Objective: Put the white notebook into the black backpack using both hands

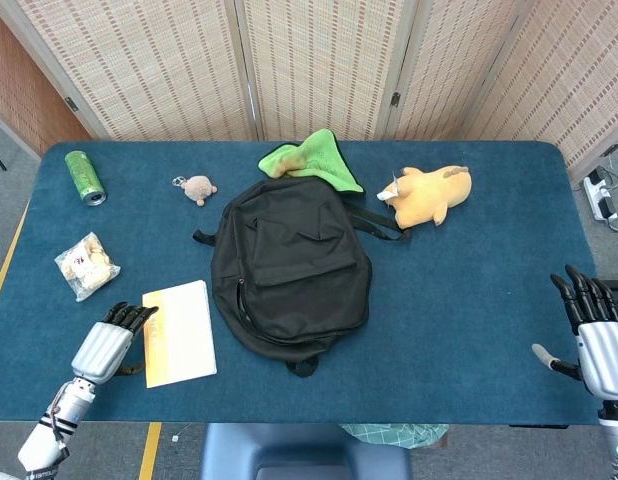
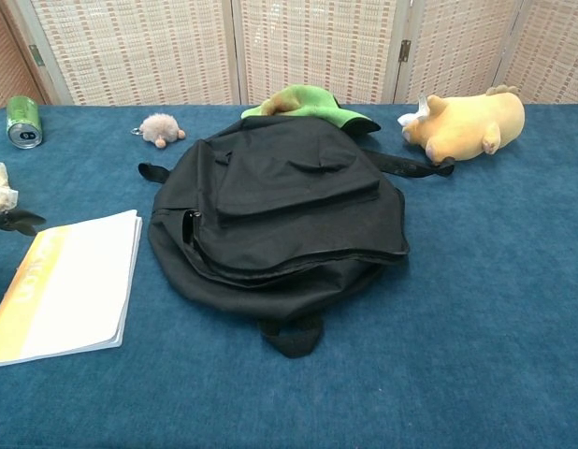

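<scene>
White notebook [image 1: 178, 332] flat on the blue table [image 1: 469, 300], closed, yellow band along its outer edge. Long axis running away from the robot, tilted slightly. Sits just left of the black backpack [image 1: 289, 270], close to it but with a strip of table between them.

Left hand [image 1: 107, 340] just beside the notebook's outer long edge, fingertips [image 1: 137, 314] at or barely over the yellow band near the far corner. Contact not resolvable from the head view; chest view shows only dark fingertips [image 2: 18, 223] at the frame edge, just off the notebook's far-left corner [image 2: 69, 285]. Fingers extended and close together, nothing held.

Right hand [image 1: 599, 335] well apart at the far right table edge, fingers spread and pointing up, thumb out, empty. Backpack between it and the notebook, so left hand clearly the nearer one.

Backpack lying flat, front up, bottom toward the far side, top loop toward the robot. Main zipper [image 2: 191, 229] visible along its left side, looks closed or nearly so; hard to be sure.

Judgement: very start of task, nothing grasped. Notebook lies to the right of the left hand, long edge facing it, so likely approach is from that edge: slide fingers under or pinch the side, then carry right toward the bag. Right hand probably needed at the backpack opening. Risk: thin, flat book on cloth, hard to get under.

Green can [image 1: 85, 177], snack bag [image 1: 86, 265], small plush [image 1: 198, 188], green cloth [image 1: 311, 158], yellow plush [image 1: 429, 195] all clear of the path.
</scene>
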